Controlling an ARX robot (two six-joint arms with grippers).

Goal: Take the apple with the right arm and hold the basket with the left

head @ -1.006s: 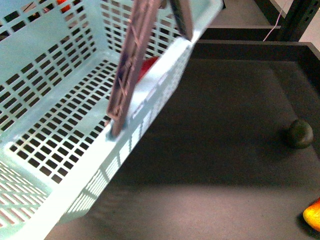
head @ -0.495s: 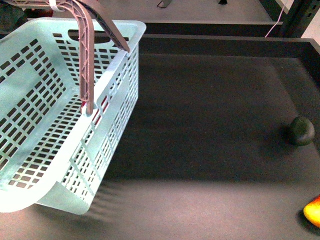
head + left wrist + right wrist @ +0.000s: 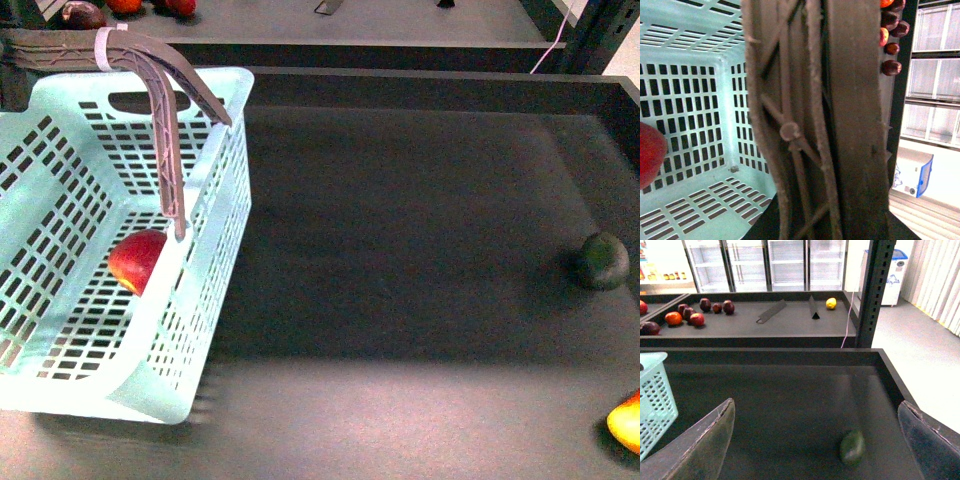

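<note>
Nearest, at the right front edge of the black table [image 3: 400,300], lies an orange-yellow fruit [image 3: 626,422] with a red edge, partly cut off by the frame. At the left front is the basket [image 3: 60,190]. The apple [image 3: 138,262] lies on its slotted floor, close to the right wall and near the tip of the inner finger.

The left gripper [image 3: 204,178] reaches in from the left over the basket. Its two fingers are close together, one inside and one outside the right wall, and they pinch this wall at the rim. In the left wrist view the fingers [image 3: 790,130] fill the middle, and the apple shows red at the edge.

The right gripper [image 3: 816,405] hangs over the table, away from the basket. Its fingers are spread wide, with nothing between them.

Further back, a dark green fruit [image 3: 603,262] rests near the table's right wall. Behind the table, a second tray [image 3: 790,325] carries several dark red fruits [image 3: 700,312] and one yellow fruit [image 3: 831,303].
</note>
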